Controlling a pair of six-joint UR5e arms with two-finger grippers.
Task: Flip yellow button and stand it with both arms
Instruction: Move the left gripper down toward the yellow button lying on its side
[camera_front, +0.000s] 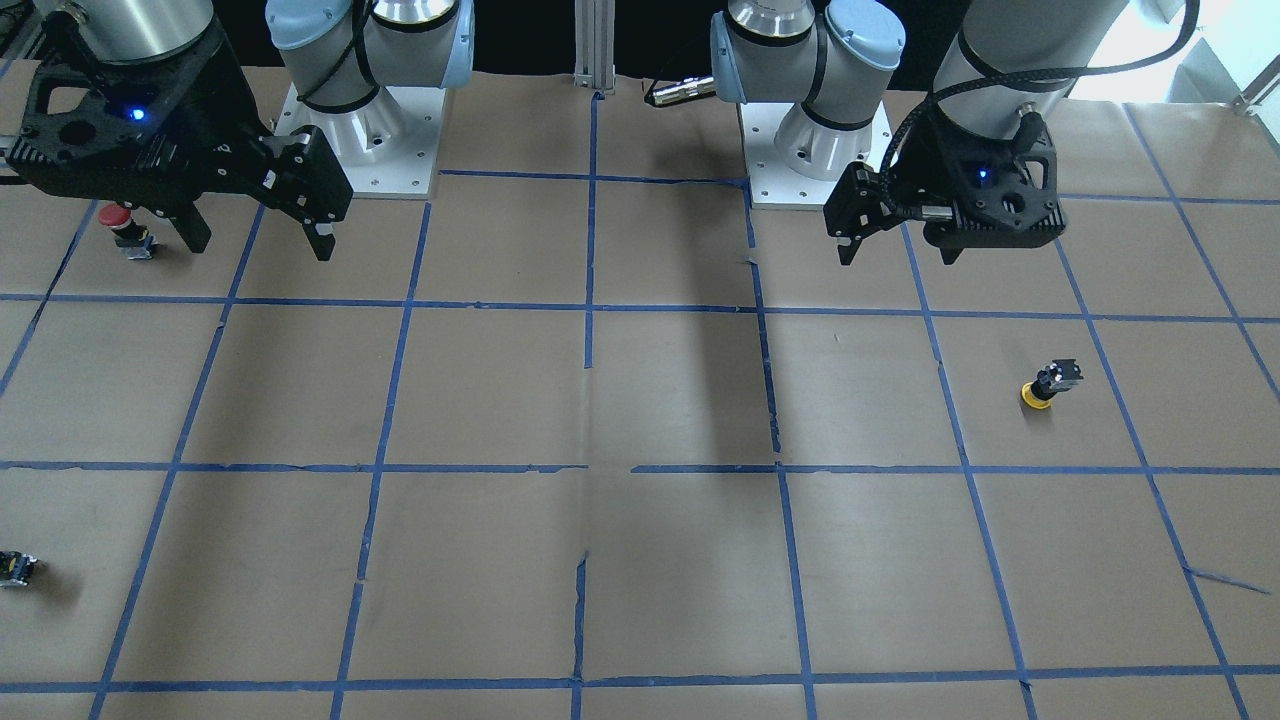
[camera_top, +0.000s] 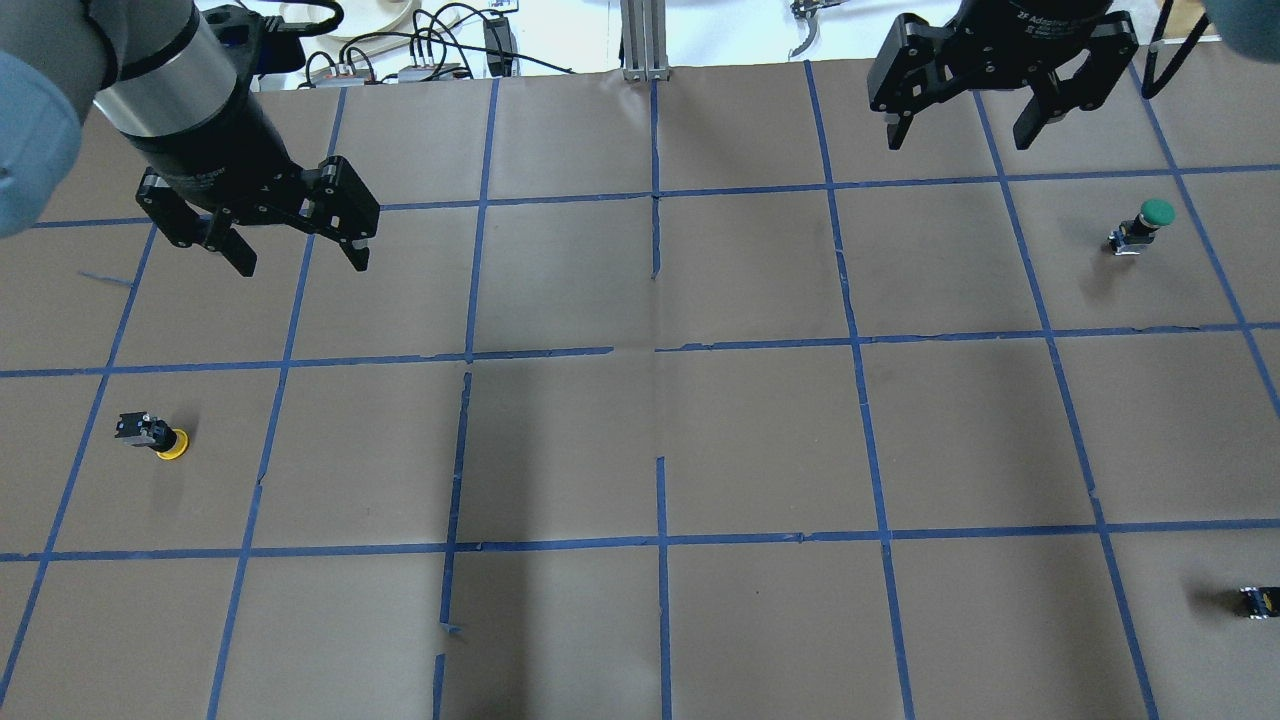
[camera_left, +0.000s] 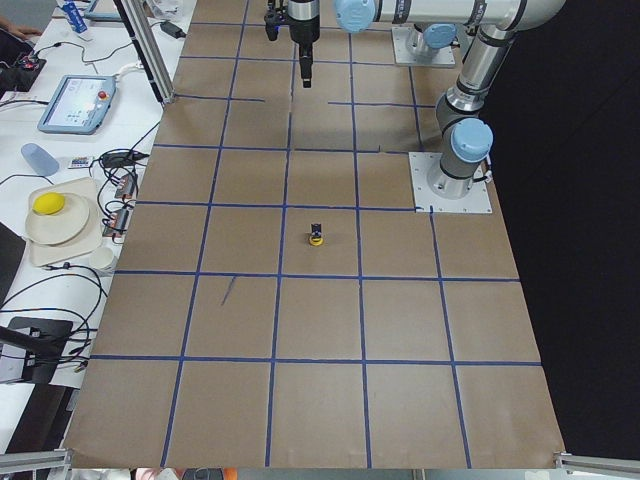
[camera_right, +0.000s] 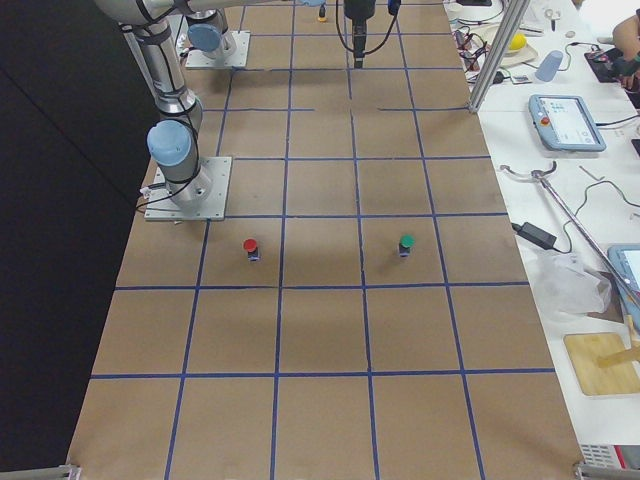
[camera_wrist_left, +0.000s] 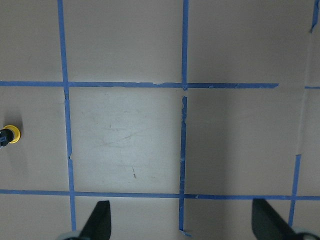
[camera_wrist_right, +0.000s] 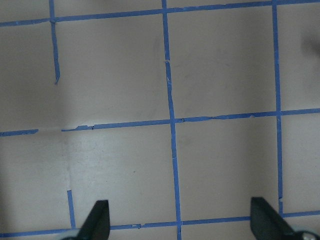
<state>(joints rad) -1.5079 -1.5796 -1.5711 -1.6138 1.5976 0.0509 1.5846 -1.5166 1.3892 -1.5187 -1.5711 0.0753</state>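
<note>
The yellow button (camera_front: 1045, 386) rests on the brown paper with its yellow cap on the table and its black body pointing up. It also shows in the overhead view (camera_top: 155, 436), the exterior left view (camera_left: 316, 236) and at the left edge of the left wrist view (camera_wrist_left: 9, 135). My left gripper (camera_front: 897, 256) (camera_top: 300, 262) (camera_wrist_left: 182, 222) is open and empty, raised above the table and well apart from the button. My right gripper (camera_front: 260, 245) (camera_top: 960, 140) (camera_wrist_right: 181, 222) is open and empty, raised over the other half of the table.
A red-capped button (camera_front: 125, 230) (camera_right: 251, 248) stands near the right arm's base. A green-capped button (camera_top: 1140, 225) (camera_right: 406, 244) stands on the right side. The red-capped button's black body shows at the overhead view's right edge. Blue tape lines grid the paper.
</note>
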